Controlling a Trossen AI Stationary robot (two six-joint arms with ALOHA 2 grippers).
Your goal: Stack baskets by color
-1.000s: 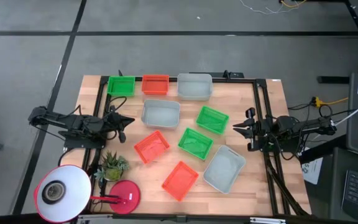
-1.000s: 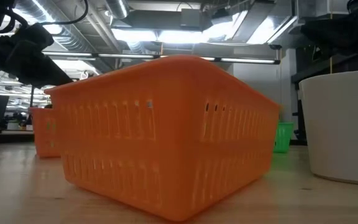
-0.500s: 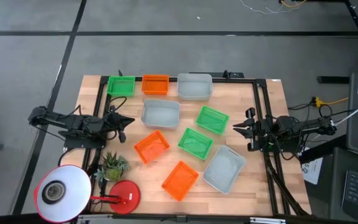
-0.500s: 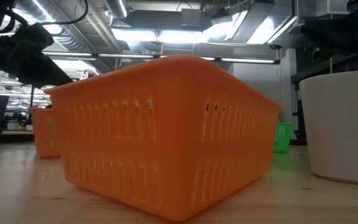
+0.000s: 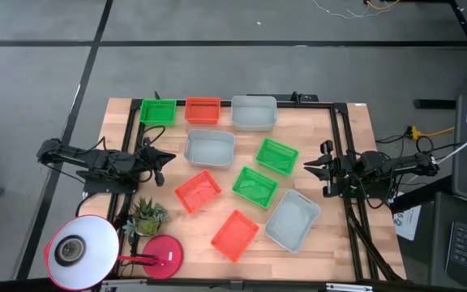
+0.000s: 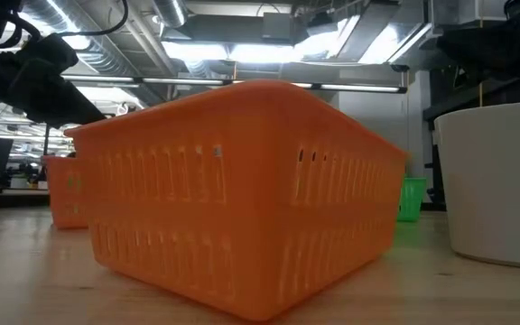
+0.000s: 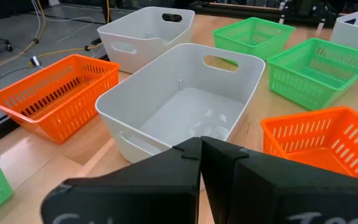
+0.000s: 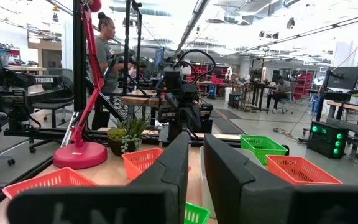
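Nine baskets rest by their bases on the wooden table. Along the far edge stand a green one (image 5: 158, 111), a red-orange one (image 5: 203, 110) and a grey one (image 5: 254, 113). A second grey one (image 5: 209, 149) (image 7: 179, 106), two green ones (image 5: 277, 156) (image 5: 254, 186), two red-orange ones (image 5: 198, 191) (image 5: 235, 235) and a third grey one (image 5: 292, 220) lie scattered mid-table. My left gripper (image 5: 171, 157) (image 7: 201, 146) is shut and empty at the left edge. My right gripper (image 5: 306, 167) (image 8: 196, 158) waits at the right edge, its fingers a narrow gap apart around nothing.
A red lamp with a round base (image 5: 162, 256) and white shade (image 5: 75, 251) stands at the near left corner beside a small potted plant (image 5: 146, 216). A black frame rail (image 5: 339, 146) borders the table. In the low view the near red-orange basket (image 6: 242, 190) fills the picture. One person stands and another sits in the room behind.
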